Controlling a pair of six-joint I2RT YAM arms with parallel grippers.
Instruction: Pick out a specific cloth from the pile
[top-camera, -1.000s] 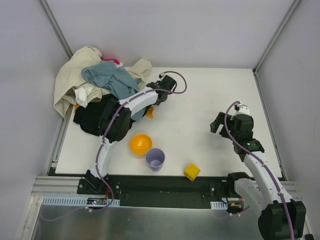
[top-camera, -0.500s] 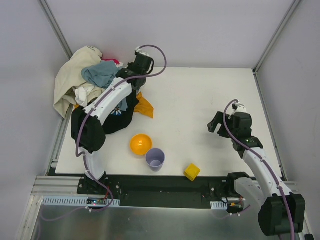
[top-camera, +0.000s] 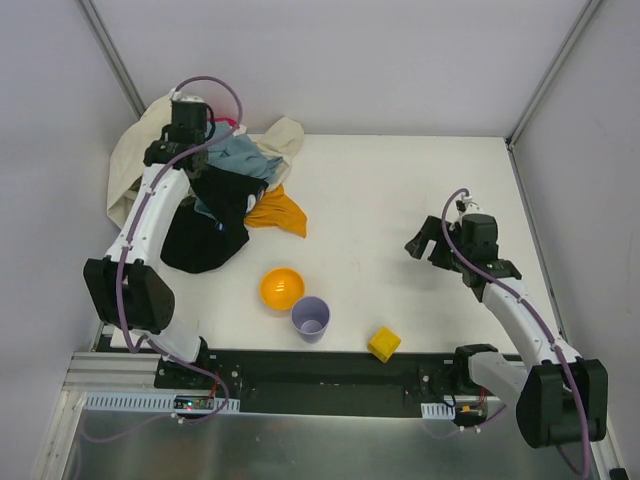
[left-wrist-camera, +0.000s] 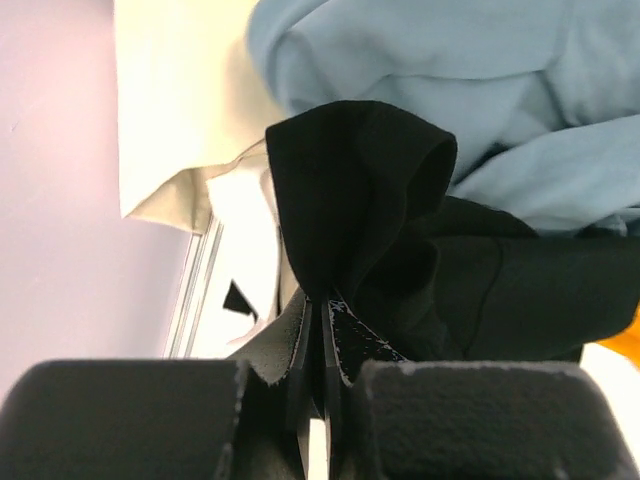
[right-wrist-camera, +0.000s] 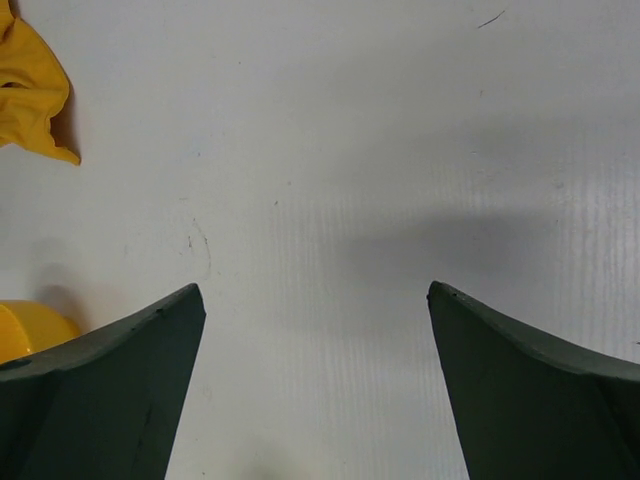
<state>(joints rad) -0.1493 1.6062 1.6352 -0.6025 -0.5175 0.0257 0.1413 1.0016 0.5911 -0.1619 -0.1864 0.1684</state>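
Note:
The orange-yellow cloth (top-camera: 278, 212) lies crumpled on the table at the pile's right edge, partly under the black garment (top-camera: 207, 225); it also shows as the cloth (right-wrist-camera: 30, 90) at the right wrist view's top left. The pile (top-camera: 140, 160) holds cream, blue-grey (top-camera: 240, 155), black and a bit of pink fabric. My left gripper (top-camera: 192, 160) hangs over the pile, shut on a fold of the black garment (left-wrist-camera: 350, 190), which hangs down from the left gripper (left-wrist-camera: 320, 310). My right gripper (top-camera: 418, 245) stands open above bare table, and nothing shows between the fingers of the right gripper (right-wrist-camera: 315, 300).
An orange bowl (top-camera: 281, 288), a lilac cup (top-camera: 311, 318) and a yellow block (top-camera: 383, 343) sit near the table's front edge. The pile rests against the back left corner by the wall and the metal rail (top-camera: 118, 275).
My left arm swung left and back over the pile, dragging the black garment along and uncovering more of the orange-yellow cloth. The right gripper drifted slightly left.

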